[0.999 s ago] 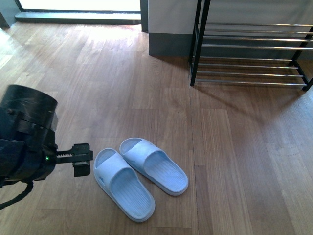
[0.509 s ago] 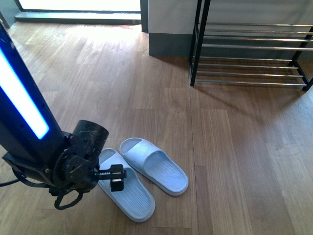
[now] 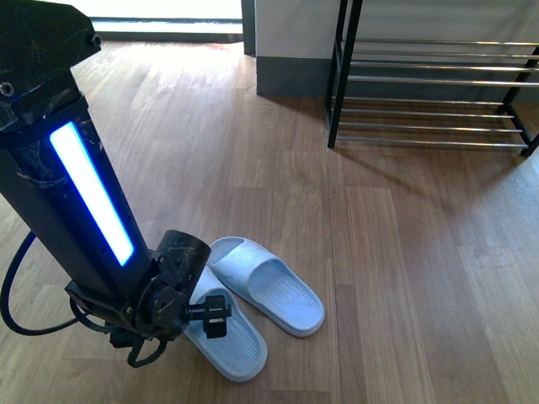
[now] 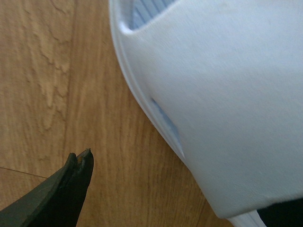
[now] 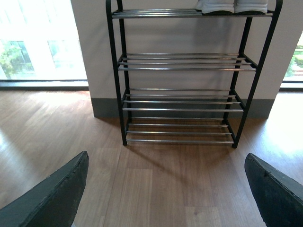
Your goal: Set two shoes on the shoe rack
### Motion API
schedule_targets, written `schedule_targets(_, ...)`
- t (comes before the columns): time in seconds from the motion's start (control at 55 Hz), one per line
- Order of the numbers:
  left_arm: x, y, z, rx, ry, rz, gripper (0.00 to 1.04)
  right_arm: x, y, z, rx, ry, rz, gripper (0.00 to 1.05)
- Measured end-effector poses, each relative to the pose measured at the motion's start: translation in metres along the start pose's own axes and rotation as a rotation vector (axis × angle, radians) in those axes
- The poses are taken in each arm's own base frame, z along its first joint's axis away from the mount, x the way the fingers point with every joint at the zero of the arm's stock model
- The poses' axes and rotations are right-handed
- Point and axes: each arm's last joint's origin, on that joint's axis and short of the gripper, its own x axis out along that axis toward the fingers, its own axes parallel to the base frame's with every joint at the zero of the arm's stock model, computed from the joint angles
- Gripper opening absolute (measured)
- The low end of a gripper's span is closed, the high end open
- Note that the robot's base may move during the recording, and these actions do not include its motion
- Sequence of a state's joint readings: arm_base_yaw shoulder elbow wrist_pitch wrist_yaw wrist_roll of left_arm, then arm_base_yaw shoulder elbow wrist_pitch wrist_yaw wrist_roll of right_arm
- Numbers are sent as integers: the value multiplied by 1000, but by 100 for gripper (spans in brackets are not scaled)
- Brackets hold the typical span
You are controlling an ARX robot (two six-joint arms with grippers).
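Two pale blue slides lie side by side on the wood floor, the left slide (image 3: 234, 343) and the right slide (image 3: 271, 287). My left gripper (image 3: 212, 316) hangs open low over the left slide's strap. In the left wrist view that strap (image 4: 222, 94) fills most of the picture, with one dark fingertip (image 4: 81, 163) out over bare floor beside it. The shoe rack (image 3: 429, 80) stands at the back right. My right gripper (image 5: 165, 158) is open, faces the shoe rack (image 5: 180, 94) and holds nothing. White soles of shoes (image 5: 234, 5) show on the rack's top tier.
A grey skirting and wall corner (image 3: 290, 76) stands left of the rack. A bright window sill (image 3: 168, 29) runs along the back left. My left arm with its lit blue strip (image 3: 88, 194) covers the floor at the left.
My left arm has swung in from the left and come down. Its gripper has moved from beside the slides to over the left slide. The slides have not moved.
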State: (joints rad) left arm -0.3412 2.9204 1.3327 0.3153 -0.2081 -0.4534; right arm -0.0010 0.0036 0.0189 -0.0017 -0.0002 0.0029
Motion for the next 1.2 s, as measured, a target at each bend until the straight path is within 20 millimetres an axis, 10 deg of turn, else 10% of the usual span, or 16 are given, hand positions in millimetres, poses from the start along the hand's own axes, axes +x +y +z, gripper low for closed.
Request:
schedule_targets(0.436,17,17,12,-28,-47,68,95,0,0,0,0,0,0,96)
schedule_targets(0.981,17,24,11,-13,-59,146,6,0,0,0,0,0,0,96)
schedule_targets(1.199,-18,34,19,-74,-67,95,2,0,0,0,0,0,0,96)
